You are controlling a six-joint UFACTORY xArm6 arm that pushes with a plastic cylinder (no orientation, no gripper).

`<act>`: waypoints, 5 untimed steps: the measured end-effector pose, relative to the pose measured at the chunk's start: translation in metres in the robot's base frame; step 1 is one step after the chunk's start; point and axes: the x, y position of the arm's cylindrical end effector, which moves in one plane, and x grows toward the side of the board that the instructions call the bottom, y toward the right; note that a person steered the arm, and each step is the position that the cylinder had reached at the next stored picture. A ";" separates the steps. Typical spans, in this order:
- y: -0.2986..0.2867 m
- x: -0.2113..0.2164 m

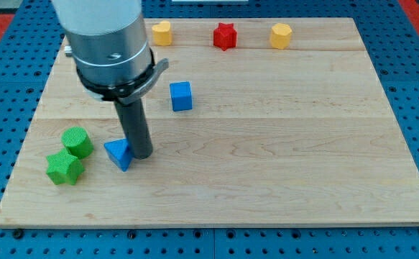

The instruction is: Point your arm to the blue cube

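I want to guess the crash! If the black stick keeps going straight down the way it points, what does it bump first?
Straight down, my tip meets only the wooden table top, which it seems to touch already. The blue triangular block sits right beside it, on the view's left.

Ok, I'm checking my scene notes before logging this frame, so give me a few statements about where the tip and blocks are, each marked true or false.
1. My tip is right beside the blue triangular block. True.
2. My tip is touching the blue cube. False: the cube sits apart from it, toward the view's top and right.
3. Two green blocks sit close together near the board's left edge. True: the green cylinder and the green star-shaped block.
4. The red star-shaped block lies at the view's bottom. False: it is along the top edge, between the yellow heart-shaped block and the yellow hexagonal block.
5. There are three blue blocks. False: only two.
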 end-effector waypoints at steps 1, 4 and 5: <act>-0.048 -0.003; 0.223 0.002; 0.244 -0.017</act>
